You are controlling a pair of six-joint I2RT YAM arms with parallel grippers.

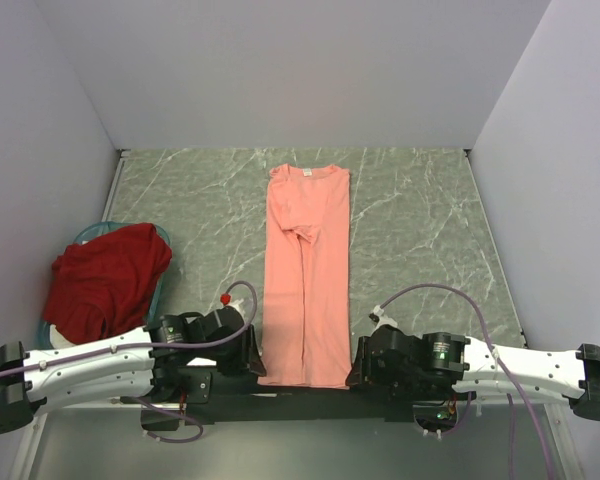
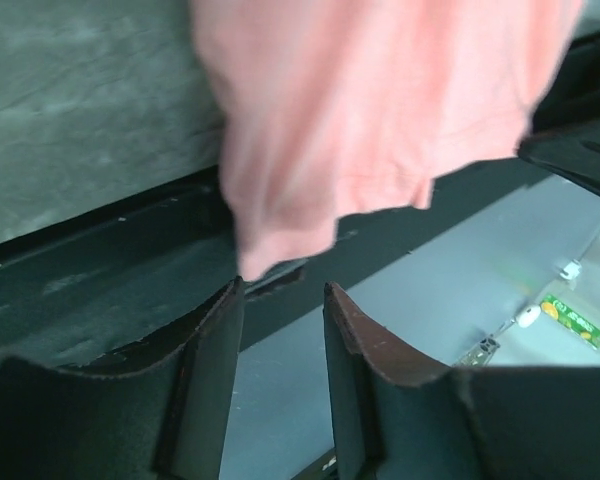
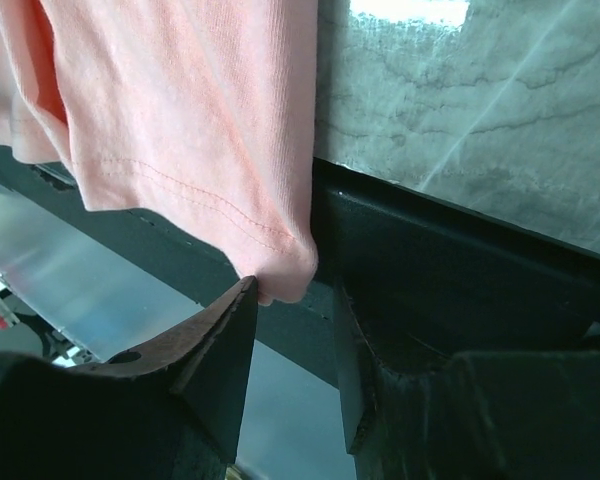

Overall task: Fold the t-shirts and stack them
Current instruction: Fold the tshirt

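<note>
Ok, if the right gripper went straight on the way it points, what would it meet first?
The right gripper would first meet the hem corner of the salmon-pink cotton t-shirt, just beyond its open fingertips; depth is hard to judge.

1. Teal round basket (image 1: 163, 236): on the table's left side, toward the near edge, rim partly showing.
2. Green marble-patterned table top (image 1: 420, 230): pale veining.
3. Plain pale walls: back (image 1: 300, 70), left (image 1: 30, 150), right (image 1: 560, 150).
4. Black strip (image 3: 450, 250): along the table's near edge.

Salmon-pink t-shirt (image 1: 305, 285) soft matt knit cloth, dark red t-shirt (image 1: 110, 275) matt cloth, table (image 1: 420, 230) smooth, marbled, left gripper (image 2: 282, 290) matt black, rough-edged
</note>
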